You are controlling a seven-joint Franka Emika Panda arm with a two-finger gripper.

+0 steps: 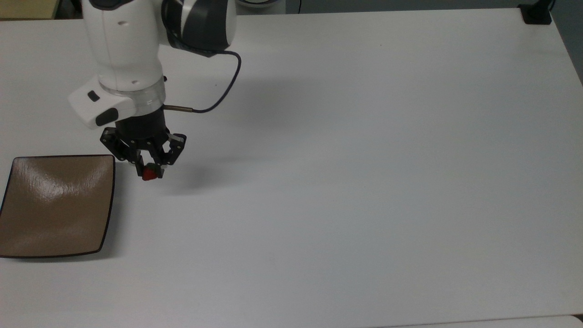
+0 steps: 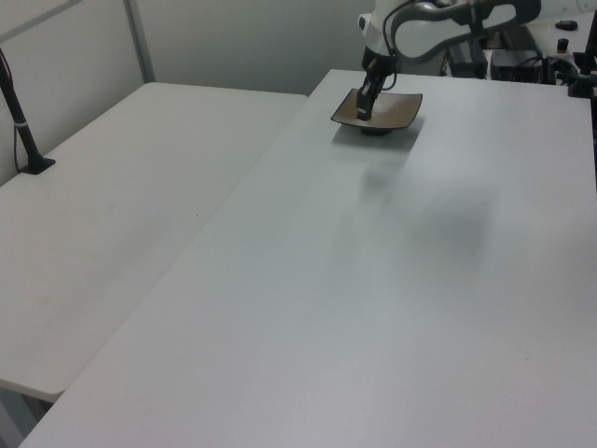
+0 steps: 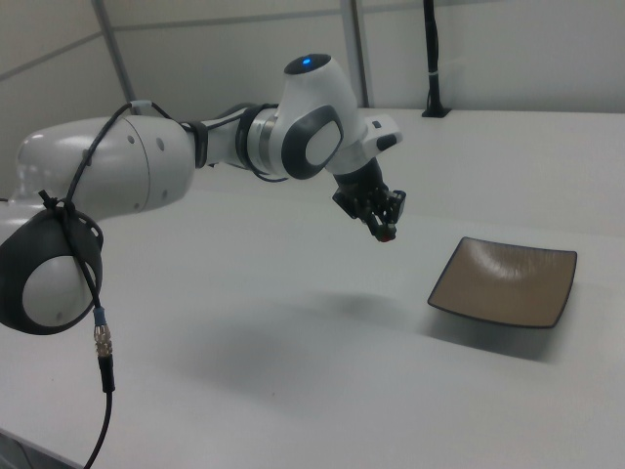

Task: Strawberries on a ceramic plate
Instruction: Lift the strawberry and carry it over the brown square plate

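A small red strawberry (image 1: 149, 174) hangs above the white table, pinched between the black fingers of my gripper (image 1: 148, 172), which is shut on it. In the right view the gripper (image 3: 385, 231) holds the berry (image 3: 388, 234) in the air, to the right view's left of the plate. The ceramic plate (image 1: 54, 205) is square, glossy tan-brown with a dark rim, and lies at the top view's left edge with nothing on it. It also appears in the right view as the plate (image 3: 505, 281). In the left view the gripper (image 2: 365, 105) hangs in front of the plate (image 2: 392, 107).
The white table (image 1: 364, 159) stretches wide to the top view's right of the arm. A black post base (image 1: 536, 13) stands at its far right corner. A second white table (image 2: 112, 224) adjoins it in the left view, with a black stand (image 2: 23, 131).
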